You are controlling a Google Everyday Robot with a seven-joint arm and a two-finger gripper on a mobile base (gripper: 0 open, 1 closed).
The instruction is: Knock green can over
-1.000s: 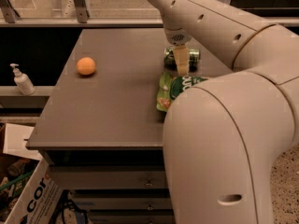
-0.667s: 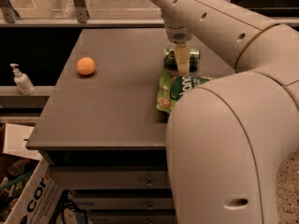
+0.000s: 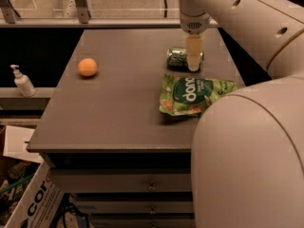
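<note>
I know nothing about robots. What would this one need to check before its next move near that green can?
1. Green can lying on its side: ok.
2. Can away from the edges of the table: ok.
3. Gripper hangs at the can's right end; free of the can: cannot tell.
4. Snack bag lies apart from the can, nearer the front edge: ok.
5. Orange ball far left, out of the arm's likely way back up: ok.
</note>
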